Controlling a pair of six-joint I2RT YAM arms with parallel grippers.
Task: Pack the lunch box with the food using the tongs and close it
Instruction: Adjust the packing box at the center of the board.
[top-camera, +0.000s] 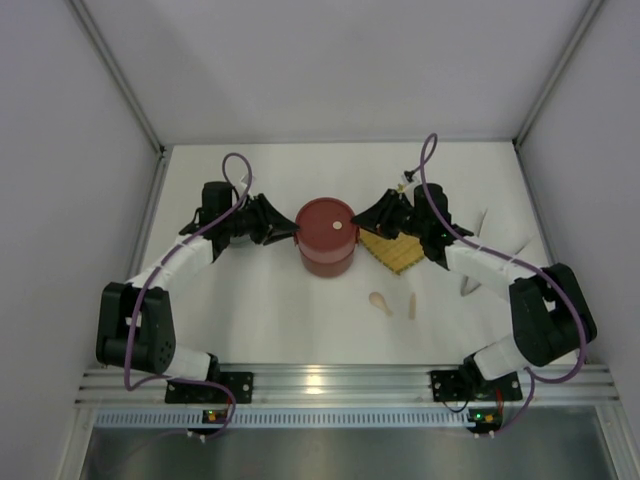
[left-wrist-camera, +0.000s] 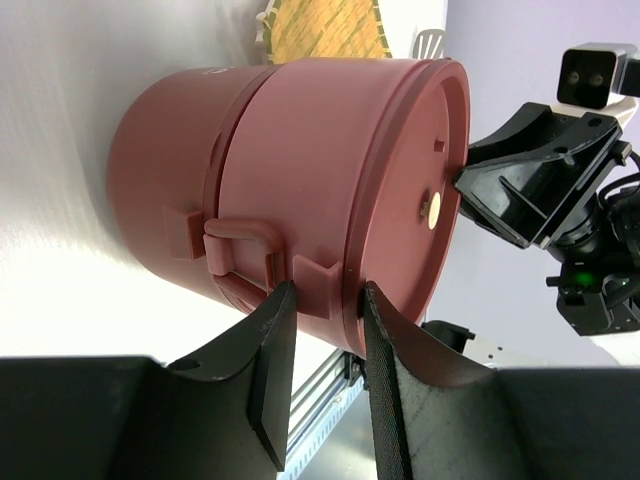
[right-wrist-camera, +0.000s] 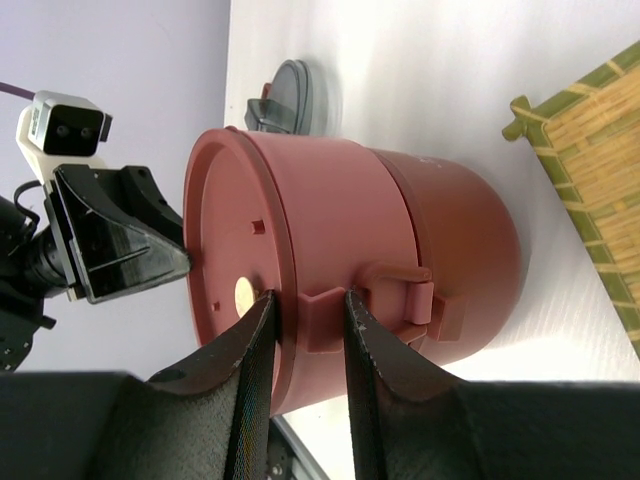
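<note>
Maroon lunch box (top-camera: 326, 245) upright, lid (top-camera: 326, 220) up, fingers (left-wrist-camera: 275, 350) pinching side tabs (left-wrist-camera: 318, 285)

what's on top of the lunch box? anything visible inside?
On the lunch box sits its flat maroon lid with a pale centre dot. The tiers are stacked shut, so the contents are hidden. The left tool and right tool each pinch it at the rim.

White tabletop (top-camera: 262, 305) between plain pale, perhaps lilac-tinted walls (top-camera: 340, 60), aluminium rail (top-camera: 340, 381) along near edge.
</note>
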